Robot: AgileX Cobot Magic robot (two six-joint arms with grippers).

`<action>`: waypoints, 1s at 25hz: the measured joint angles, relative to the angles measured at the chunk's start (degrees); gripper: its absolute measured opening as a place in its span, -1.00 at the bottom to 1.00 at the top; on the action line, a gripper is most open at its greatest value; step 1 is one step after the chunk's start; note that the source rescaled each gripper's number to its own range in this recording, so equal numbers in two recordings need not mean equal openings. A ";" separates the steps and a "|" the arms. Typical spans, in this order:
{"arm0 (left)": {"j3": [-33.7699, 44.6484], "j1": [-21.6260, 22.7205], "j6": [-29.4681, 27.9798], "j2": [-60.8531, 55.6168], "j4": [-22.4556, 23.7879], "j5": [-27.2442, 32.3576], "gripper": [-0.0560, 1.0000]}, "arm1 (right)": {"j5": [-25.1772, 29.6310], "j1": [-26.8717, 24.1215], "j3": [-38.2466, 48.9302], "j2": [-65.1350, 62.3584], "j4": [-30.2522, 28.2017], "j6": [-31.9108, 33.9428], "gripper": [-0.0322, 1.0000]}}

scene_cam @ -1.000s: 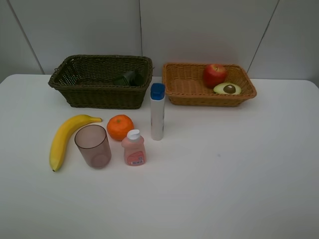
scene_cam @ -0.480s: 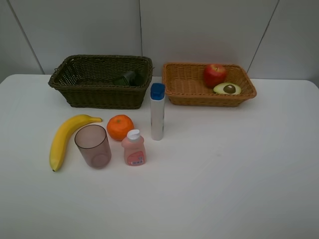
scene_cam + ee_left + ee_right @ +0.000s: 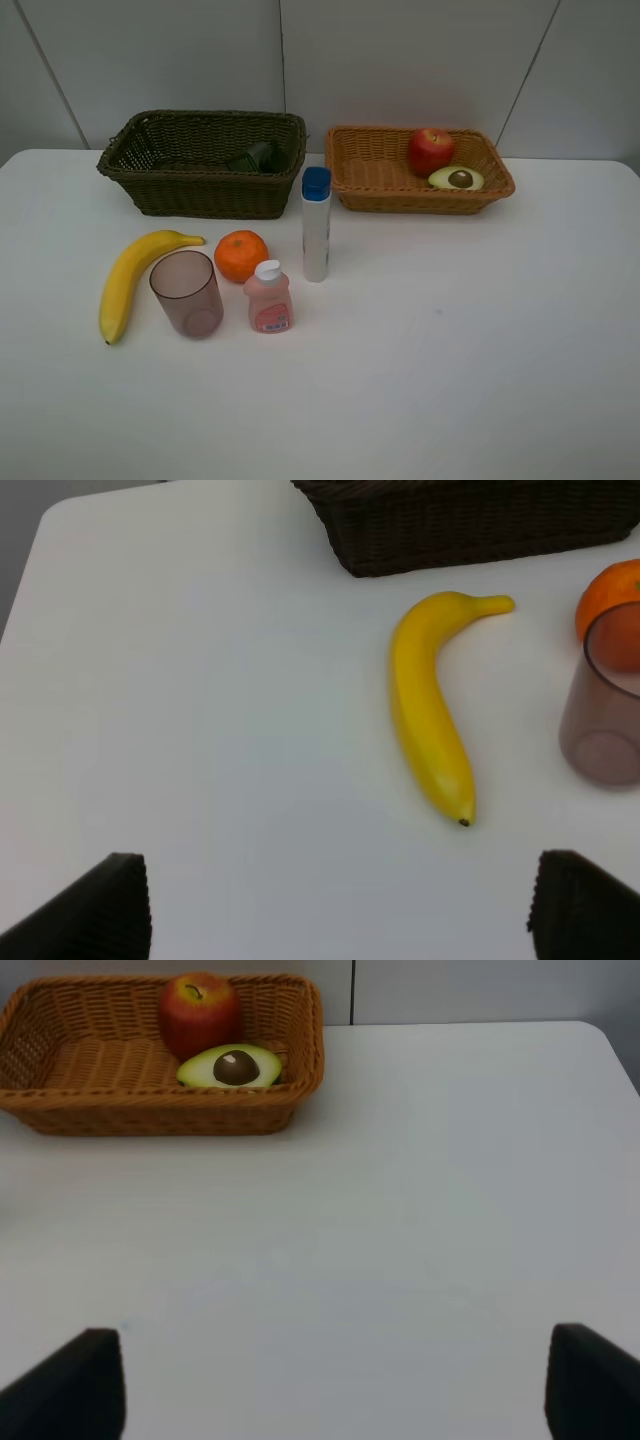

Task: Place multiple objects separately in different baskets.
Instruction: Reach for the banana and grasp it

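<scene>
The banana (image 3: 130,280) is lying on the tabletop (image 3: 450,330) beside the translucent pinkish cup (image 3: 187,293), with the orange (image 3: 241,255), small pink bottle (image 3: 268,298) and upright white blue-capped tube (image 3: 316,225) close by. These 5 are waiting. The red apple (image 3: 430,150) and avocado half (image 3: 456,179) are sitting in the orange-tan basket (image 3: 375,195), the dark green bottle (image 3: 255,157) in the dark basket (image 3: 200,195). The left tool (image 3: 340,910) and right tool (image 3: 330,1385) are hanging spread and empty. A new pick seems to be starting. The left tool is overlooking the banana, so lowering astride its middle is probably next.
</scene>
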 joint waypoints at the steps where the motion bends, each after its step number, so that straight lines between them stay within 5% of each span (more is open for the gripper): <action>1: 0.00 0.00 0.00 0.00 0.00 0.00 1.00 | 0.00 0.00 0.00 0.00 0.00 0.00 0.65; 25: 0.00 0.00 0.00 0.00 0.00 0.00 1.00 | -0.02 0.00 0.00 0.00 0.00 0.22 0.65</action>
